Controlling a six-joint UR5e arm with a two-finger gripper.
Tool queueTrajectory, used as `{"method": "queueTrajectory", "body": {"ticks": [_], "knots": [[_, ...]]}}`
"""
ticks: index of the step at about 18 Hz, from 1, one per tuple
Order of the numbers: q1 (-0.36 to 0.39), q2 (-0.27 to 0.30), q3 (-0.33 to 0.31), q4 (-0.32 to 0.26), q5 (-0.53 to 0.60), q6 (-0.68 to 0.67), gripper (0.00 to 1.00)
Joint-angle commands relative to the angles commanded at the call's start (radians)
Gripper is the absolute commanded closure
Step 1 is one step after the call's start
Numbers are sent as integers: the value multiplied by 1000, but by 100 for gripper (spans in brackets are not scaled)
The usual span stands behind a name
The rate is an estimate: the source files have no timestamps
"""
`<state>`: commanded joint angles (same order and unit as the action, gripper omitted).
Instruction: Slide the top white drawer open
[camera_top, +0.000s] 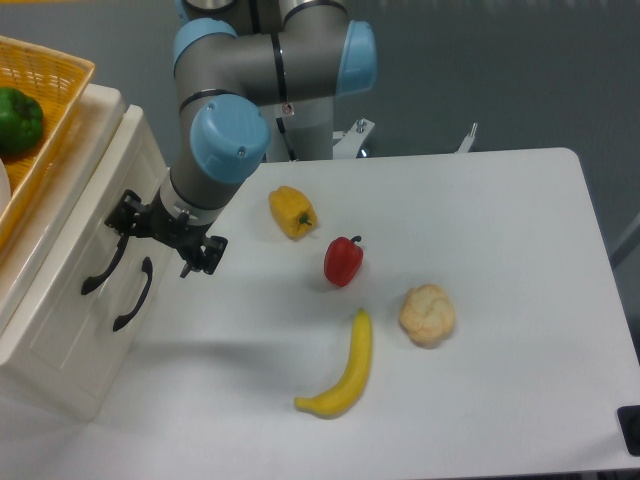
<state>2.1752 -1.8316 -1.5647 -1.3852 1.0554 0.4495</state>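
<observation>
The cream-white cabinet (60, 340) stands at the table's left edge. The top white drawer (75, 235) has a curved black handle (100, 268) and its front sits flush with the cabinet. The lower drawer (100, 330) with a matching handle (133, 295) is to its right in the picture and is also shut. My gripper (158, 243) hangs just in front of the drawer fronts, at the far ends of the two handles. Its jaws stand apart and hold nothing. One finger (123, 215) is close to the top handle's far end.
A yellow wicker basket (50, 80) with a green pepper (18, 120) sits on the cabinet top. On the white table lie a yellow pepper (292, 212), a red pepper (343, 261), a cauliflower (427, 314) and a banana (343, 372).
</observation>
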Motion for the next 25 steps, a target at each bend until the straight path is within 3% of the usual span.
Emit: {"method": "queueTrajectory", "body": {"ticks": [25], "knots": [[-26, -26, -9, 0, 9, -9, 0]]}}
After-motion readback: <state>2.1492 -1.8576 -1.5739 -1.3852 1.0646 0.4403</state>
